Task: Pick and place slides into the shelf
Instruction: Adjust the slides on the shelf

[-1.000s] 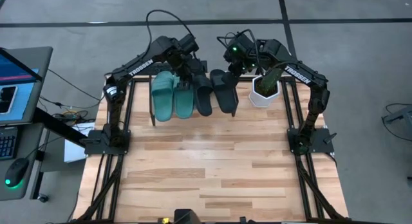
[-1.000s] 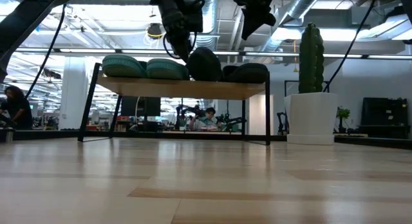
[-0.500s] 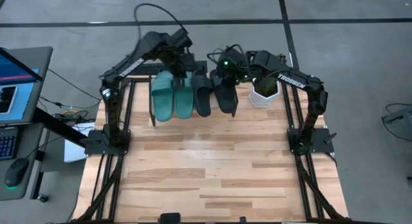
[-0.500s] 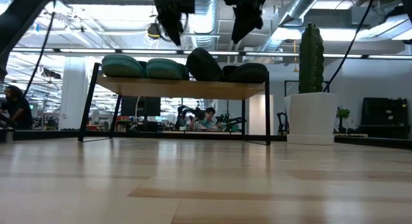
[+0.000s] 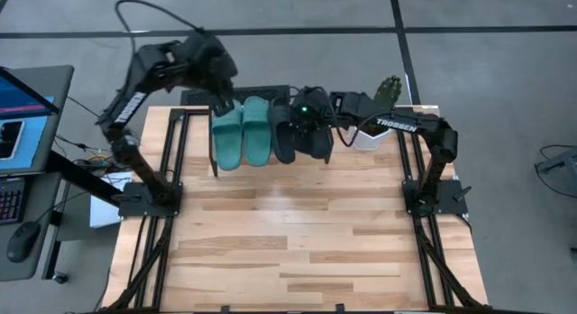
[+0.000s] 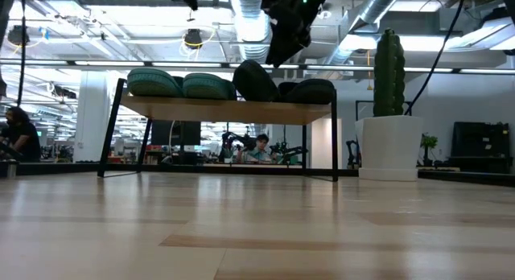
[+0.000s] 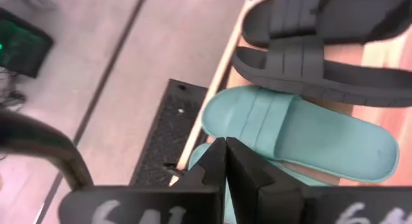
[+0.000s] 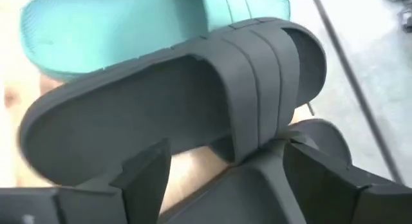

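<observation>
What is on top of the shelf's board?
Four slides lie side by side on the shelf: the teal pair and the black pair. The right gripper partly covers the black pair.

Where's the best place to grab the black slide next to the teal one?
Probably the strap of that black slide, from above: it arches off the sole, while the teal slide and the other black one lie close on either side.

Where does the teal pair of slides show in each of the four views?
High view: teal pair on the shelf's left half.
Low view: two teal humps on the board's left end.
Left wrist view: both teal slides, one partly hidden by the gripper, beside the black slides.
Right wrist view: teal slide beyond a black one.
Shared landmark: the black slides beside them.
</observation>
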